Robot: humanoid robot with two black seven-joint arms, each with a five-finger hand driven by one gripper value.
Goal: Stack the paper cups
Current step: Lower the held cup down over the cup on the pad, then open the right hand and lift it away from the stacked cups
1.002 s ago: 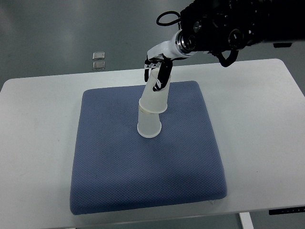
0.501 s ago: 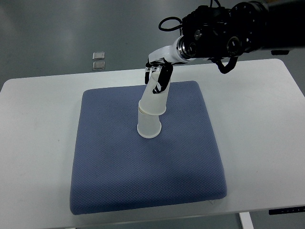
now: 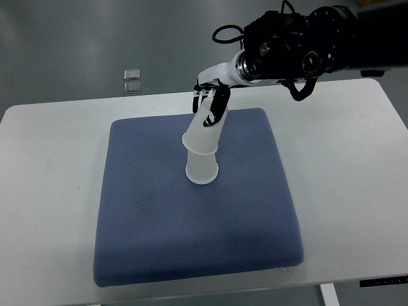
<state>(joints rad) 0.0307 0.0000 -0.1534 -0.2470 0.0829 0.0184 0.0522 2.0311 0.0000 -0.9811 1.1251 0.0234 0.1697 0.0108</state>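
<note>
A translucent white paper cup (image 3: pixel 201 168) stands upside down on the blue cushion (image 3: pixel 191 217). A second inverted cup (image 3: pixel 204 133) sits tilted over its top, partly slid down onto it. My right hand (image 3: pixel 210 102) comes in from the upper right and is shut on the upper end of that top cup, with dark fingers (image 3: pixel 218 104) wrapped around it. The left arm does not show.
The cushion lies on a white table (image 3: pixel 344 178). Two small metallic squares (image 3: pixel 132 81) sit on the grey floor beyond the table's far edge. The bulky black forearm (image 3: pixel 299 48) hangs over the table's back right.
The top cup has slid lower over the bottom cup, and the bottom one has shifted slightly right. The forearm has moved a little left and down.
</note>
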